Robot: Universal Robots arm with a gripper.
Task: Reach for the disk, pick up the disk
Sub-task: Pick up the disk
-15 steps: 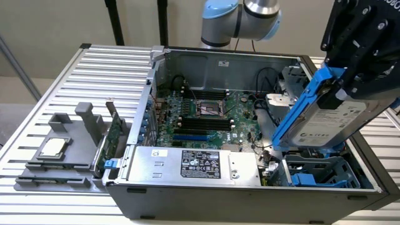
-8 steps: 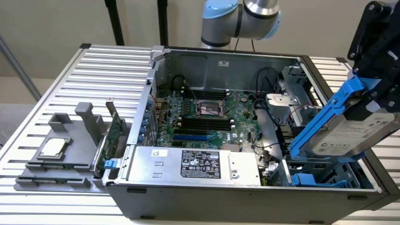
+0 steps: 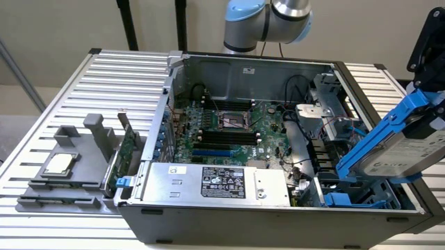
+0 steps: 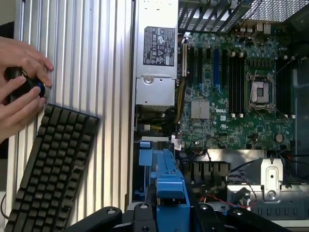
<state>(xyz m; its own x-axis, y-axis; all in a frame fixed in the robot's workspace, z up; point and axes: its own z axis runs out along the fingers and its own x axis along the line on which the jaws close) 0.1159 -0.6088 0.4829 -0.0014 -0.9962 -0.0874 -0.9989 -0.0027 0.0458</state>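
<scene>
The disk (image 3: 411, 152) is a silver-grey drive with a white label, framed by blue carrier rails (image 3: 379, 139). It hangs tilted above the drive bay at the exterior view's right end of the open computer case (image 3: 278, 219). My gripper (image 3: 434, 110) comes down from the upper right and is shut on the disk's upper end. In the wrist view the blue carrier (image 4: 169, 186) runs edge-on between the black fingers (image 4: 140, 215) of the gripper (image 4: 171, 215), above the case interior.
The motherboard (image 3: 230, 127) and silver power supply (image 3: 215, 182) lie inside the case. A green circuit card (image 3: 127, 148) and a square CPU chip (image 3: 58, 164) sit on a grey fixture on the slatted table (image 3: 118, 73). A keyboard (image 4: 53, 164) and a person's hands (image 4: 21, 82) are beside the case.
</scene>
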